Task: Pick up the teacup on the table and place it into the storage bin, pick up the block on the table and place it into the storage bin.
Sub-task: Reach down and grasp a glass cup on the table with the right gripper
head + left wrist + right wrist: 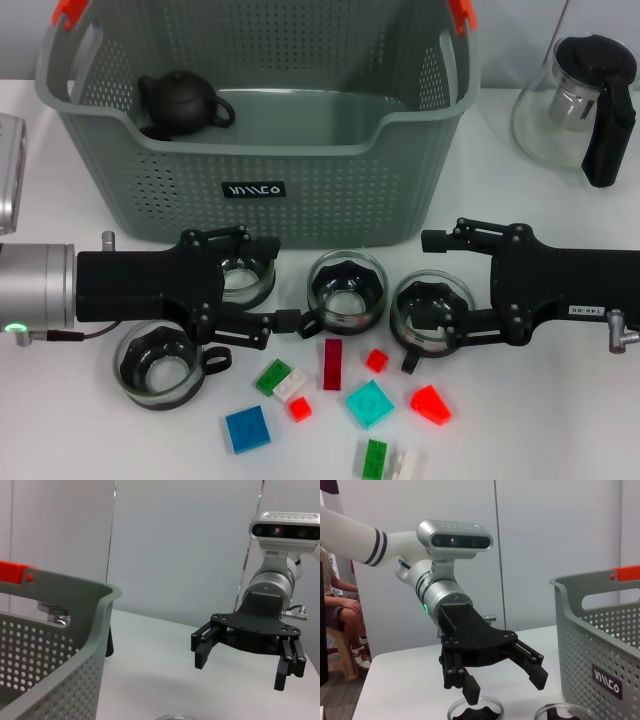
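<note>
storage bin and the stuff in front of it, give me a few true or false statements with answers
1. A dark teapot sits inside the storage bin. True.
2. All four glass teacups are in the bin. False: they stand on the table in front of it.
3. The left gripper and the right gripper both hover with jaws open. True.
4. The coloured blocks are stacked in a tower. False: they lie scattered, like the red block.
5. A glass pitcher stands right of the bin. True.
</note>
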